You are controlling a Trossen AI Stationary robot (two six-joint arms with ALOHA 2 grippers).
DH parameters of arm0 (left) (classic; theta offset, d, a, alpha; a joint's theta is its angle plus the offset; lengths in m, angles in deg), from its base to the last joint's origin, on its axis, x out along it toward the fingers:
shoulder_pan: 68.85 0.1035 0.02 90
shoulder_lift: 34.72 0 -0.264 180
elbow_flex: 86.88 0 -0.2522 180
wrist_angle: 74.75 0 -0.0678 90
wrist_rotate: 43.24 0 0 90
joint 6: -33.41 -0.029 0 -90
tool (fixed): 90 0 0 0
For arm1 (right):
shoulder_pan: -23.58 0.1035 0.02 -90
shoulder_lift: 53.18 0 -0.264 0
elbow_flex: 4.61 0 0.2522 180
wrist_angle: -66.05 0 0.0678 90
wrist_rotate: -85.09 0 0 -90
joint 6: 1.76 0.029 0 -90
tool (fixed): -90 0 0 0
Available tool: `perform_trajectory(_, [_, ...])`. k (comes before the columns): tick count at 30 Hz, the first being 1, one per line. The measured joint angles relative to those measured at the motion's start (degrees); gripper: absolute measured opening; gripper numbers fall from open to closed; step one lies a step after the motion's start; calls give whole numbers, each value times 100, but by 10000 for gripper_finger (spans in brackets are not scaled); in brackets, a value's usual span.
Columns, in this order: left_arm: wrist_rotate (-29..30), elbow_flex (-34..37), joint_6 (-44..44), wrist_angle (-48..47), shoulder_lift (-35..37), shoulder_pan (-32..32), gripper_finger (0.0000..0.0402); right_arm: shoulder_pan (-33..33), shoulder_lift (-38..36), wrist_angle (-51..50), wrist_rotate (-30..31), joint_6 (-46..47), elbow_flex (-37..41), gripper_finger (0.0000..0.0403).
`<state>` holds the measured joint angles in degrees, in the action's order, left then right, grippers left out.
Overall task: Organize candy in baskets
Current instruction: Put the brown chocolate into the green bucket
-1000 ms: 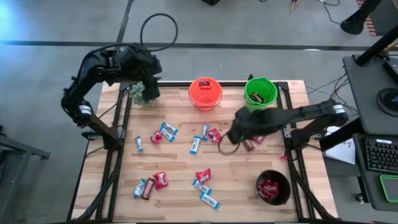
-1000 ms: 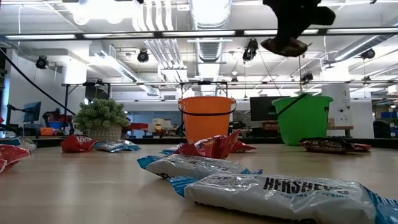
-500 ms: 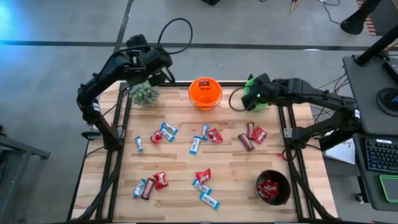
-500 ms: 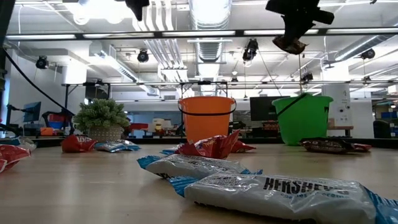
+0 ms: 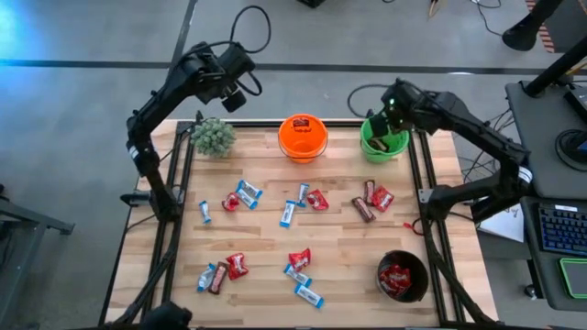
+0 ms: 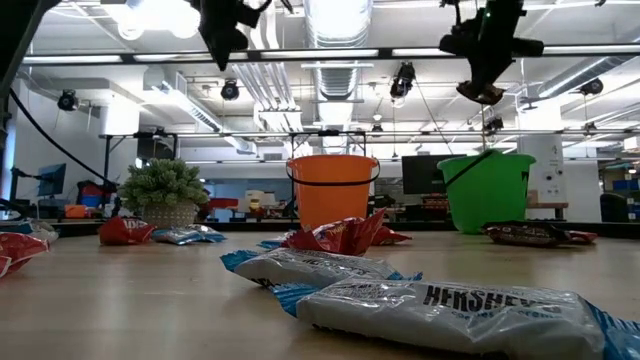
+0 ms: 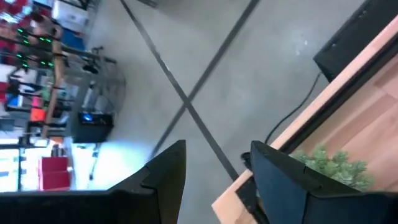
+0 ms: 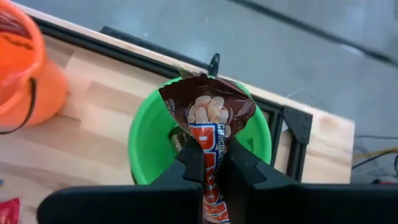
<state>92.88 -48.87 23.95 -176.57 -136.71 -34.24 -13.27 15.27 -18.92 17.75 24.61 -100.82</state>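
Observation:
My right gripper (image 5: pixel 393 115) hangs over the green basket (image 5: pixel 367 145), shut on a dark brown candy packet (image 8: pixel 208 115) with peanuts printed on it. In the low view the packet (image 6: pixel 480 93) dangles high above the basket (image 6: pixel 487 190). The orange basket (image 5: pixel 303 137) stands to the left of the green one. The black basket (image 5: pixel 417 291) sits near the table's near right corner with red packets inside. Red, blue-and-white and brown candy (image 5: pixel 289 213) lies scattered on the wood. My left gripper (image 5: pixel 234 78) is open, raised beyond the far left corner. My right gripper pinches the brown packet between its two fingers (image 8: pixel 186 163) at one end (image 8: pixel 210 146), coming from above and pointing down. The packet is lifted clear. Its crinkled free end (image 8: pixel 205 93) hangs below the fingertips over the green basket's opening (image 8: pixel 140 140).
A small bushy potted plant (image 5: pixel 213 137) stands at the far left corner, below my left arm. Three candies, two brown and one red (image 5: pixel 373 200), lie between the green and black baskets. More candy (image 5: pixel 237 265) lies toward the near edge. Black frame rails run along both table sides.
My right gripper has carried the brown packet up from the table's middle toward the far edge and now hangs over the green basket. My left arm has moved from beside the plant and swung out past the far edge.

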Motion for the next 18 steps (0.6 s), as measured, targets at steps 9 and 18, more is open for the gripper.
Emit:
perform_trajectory(9, [-213, -6, -387, 832, -196, 281, 162, -1025, 249, 409, -1060, -490, 2, 17])
perform_trajectory(18, [-899, -8, -511, 1481, -223, 380, 162, -1290, 533, 445, -1683, -864, -2, 17])
